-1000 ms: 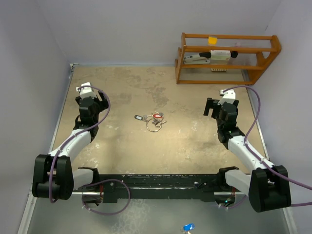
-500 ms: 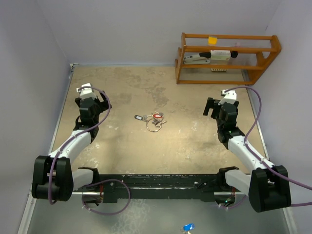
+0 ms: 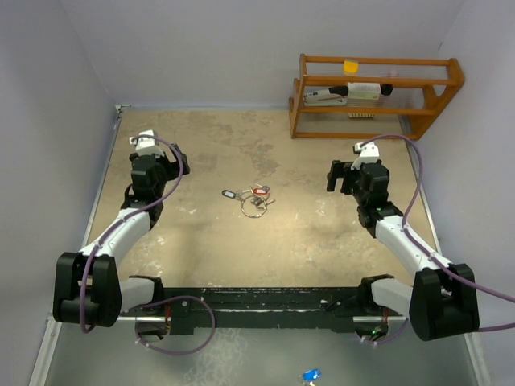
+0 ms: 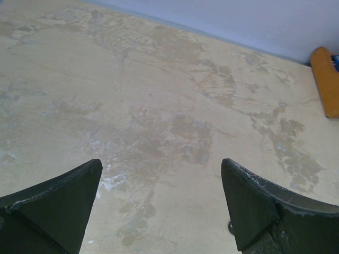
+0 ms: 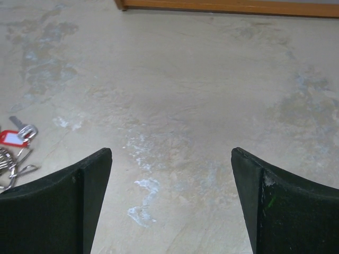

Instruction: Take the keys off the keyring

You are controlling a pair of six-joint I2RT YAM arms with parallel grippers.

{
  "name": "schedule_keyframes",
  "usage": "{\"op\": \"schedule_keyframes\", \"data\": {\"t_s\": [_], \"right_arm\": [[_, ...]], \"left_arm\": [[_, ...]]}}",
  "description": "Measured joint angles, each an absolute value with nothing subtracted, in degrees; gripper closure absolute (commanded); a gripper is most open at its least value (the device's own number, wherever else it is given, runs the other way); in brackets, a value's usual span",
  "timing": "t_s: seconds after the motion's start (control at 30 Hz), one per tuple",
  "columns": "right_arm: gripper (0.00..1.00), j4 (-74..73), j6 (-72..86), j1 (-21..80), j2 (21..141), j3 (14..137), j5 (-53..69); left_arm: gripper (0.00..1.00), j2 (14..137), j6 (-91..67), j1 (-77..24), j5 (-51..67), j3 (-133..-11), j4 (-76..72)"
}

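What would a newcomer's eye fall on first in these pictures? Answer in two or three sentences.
First the small bunch of keys with a red tag, lying with their keyring in the middle of the mottled table. Either side of it, the left fingers and right fingers stand open, holding nothing. A wooden rack stands at the far right corner.

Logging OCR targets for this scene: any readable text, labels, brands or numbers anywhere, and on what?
No text reads legibly in any view.
Pale label on the black key tag: too small to read.
Face of the red key tag: no legible writing.
Any print on the white box in the wooden rack: too small and blurred to read.
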State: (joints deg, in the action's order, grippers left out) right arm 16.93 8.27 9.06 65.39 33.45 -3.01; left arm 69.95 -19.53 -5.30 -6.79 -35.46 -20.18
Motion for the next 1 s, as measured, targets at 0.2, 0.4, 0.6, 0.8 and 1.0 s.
{"op": "schedule_keyframes", "data": {"t_s": [0.2,0.4,0.6,0.8,1.0], "right_arm": [[0.24,14.9,5.5,16.5,66.9,36.7,-0.6],[0.35,12.4,3.6,27.8,73.2,44.7,1.0],[0.38,13.1,7.0,27.7,81.2,48.6,5.2],[0.49,12.7,9.8,27.7,89.8,54.7,9.3],[0.65,13.3,12.3,27.9,95.8,56.6,13.2]], "left_arm": [[0.09,69.9,-21.4,-5.7,-3.6,-34.1,-23.0],[0.09,69.6,-24.3,-5.7,-1.2,-32.3,-25.5],[0.27,67.4,-26.6,-5.7,0.3,-29.3,-27.6],[0.52,65.3,-27.5,-5.9,1.1,-28.2,-27.7],[0.59,64.0,-27.5,-7.2,1.7,-28.2,-27.8]]}}
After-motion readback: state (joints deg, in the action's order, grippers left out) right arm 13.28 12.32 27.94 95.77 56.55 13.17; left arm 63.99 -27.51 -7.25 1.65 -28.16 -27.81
